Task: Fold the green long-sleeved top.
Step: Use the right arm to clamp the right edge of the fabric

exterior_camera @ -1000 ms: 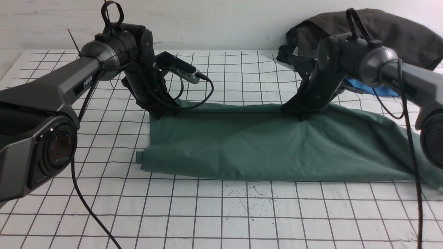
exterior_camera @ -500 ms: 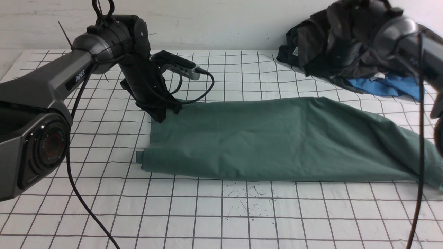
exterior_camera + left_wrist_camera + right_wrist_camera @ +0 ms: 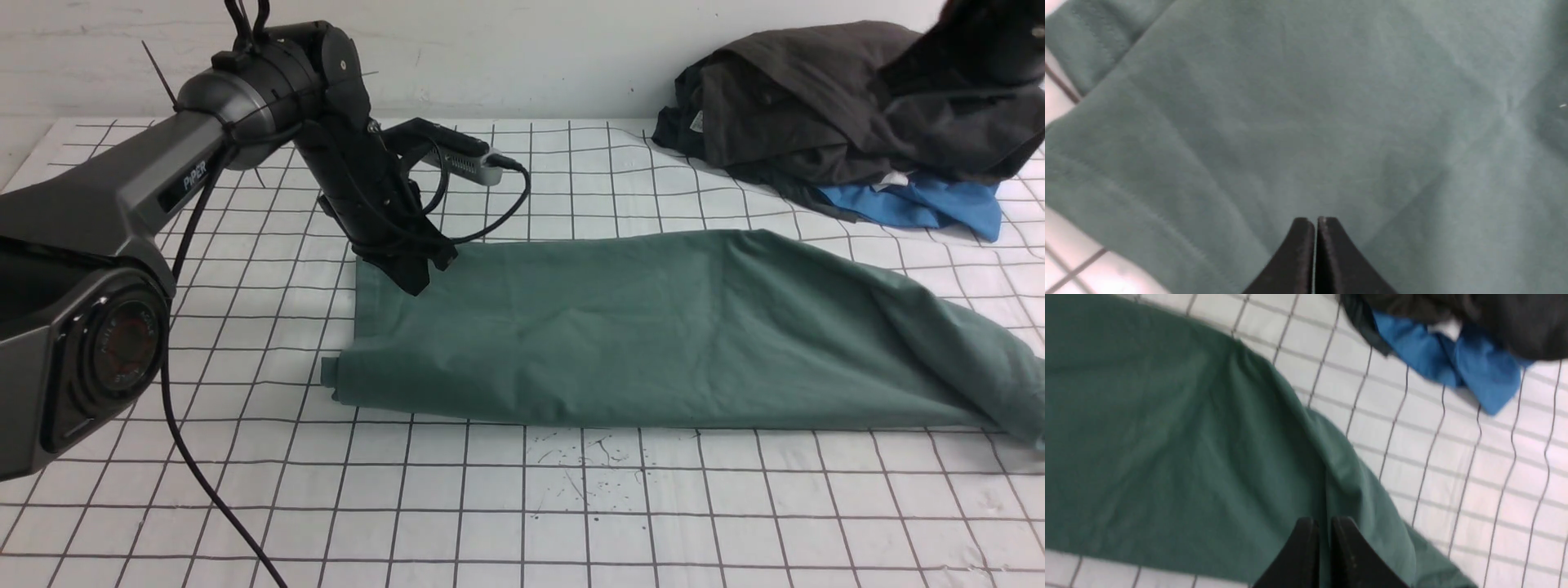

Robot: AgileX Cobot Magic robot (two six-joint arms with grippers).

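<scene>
**Inspector:** Hazards?

**Examiner:** The left end effector (image 3: 412,282) is closed and empty. Descending like that would likely shove and rumple the cloth. The right end effector (image 3: 1324,522), jaws nearly together and empty, is high over the cloth's right end, clear of the dark garment (image 3: 816,90).

**Inspector:** Position?

**Examiner:** The green long-sleeved top (image 3: 653,335) lies banded across the desk (image 3: 522,506). Its far-left corner is under the left end effector, its right end below the right one.
</scene>
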